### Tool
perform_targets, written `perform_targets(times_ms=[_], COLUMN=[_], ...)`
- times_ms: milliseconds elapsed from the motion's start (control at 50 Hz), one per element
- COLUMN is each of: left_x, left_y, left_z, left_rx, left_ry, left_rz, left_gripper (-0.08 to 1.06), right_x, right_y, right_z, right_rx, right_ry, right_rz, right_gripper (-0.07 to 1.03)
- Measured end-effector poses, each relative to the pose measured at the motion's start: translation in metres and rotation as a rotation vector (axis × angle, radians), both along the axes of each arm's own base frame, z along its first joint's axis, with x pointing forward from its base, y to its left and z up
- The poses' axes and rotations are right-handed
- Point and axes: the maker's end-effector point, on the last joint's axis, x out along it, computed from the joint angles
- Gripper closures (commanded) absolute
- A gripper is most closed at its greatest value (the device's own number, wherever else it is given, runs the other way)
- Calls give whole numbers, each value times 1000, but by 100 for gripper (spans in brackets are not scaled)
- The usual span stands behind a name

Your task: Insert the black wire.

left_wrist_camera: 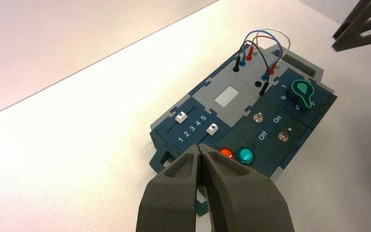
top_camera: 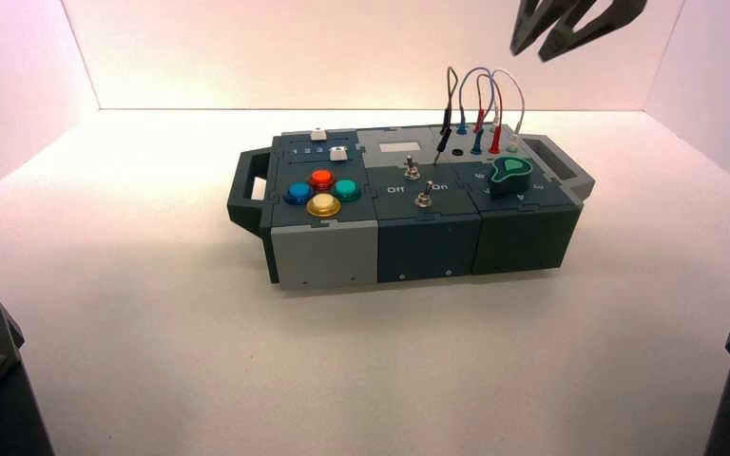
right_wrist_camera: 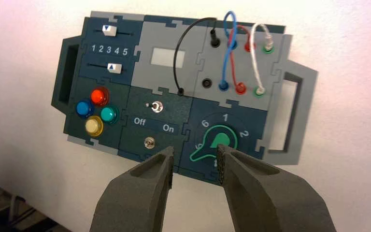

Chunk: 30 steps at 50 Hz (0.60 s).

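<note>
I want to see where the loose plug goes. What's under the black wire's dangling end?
Under the black wire's loose plug is bare box top; the empty black socket sits beside it. Inside the socket is too dark to see. The right gripper hovers open above; the left gripper is shut.

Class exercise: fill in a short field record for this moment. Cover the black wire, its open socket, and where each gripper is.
Black wire: thin black looped cable, one plug seated in the far socket row, the other plug loose beside the empty socket
Empty socket: black round hole, near row
Right gripper: open, above the box
Left gripper: shut, off to the side of the box's button end
</note>
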Motion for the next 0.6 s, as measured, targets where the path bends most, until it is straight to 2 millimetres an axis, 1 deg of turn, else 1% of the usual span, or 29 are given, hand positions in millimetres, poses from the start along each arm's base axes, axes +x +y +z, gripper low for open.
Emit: perform_targets(times_ms=[320, 600], left_x=[1, 0], left_y=[1, 0], left_z=[0, 0], left_rx=[6, 3], left_ry=[-12, -14], left_rz=[-1, -3], left_gripper=[101, 101], right_x=[4, 12], right_y=[10, 14], right_z=[-20, -30], right_rx=[2, 1], right_ry=[68, 76], right_rz=[2, -4], right_gripper=[49, 49])
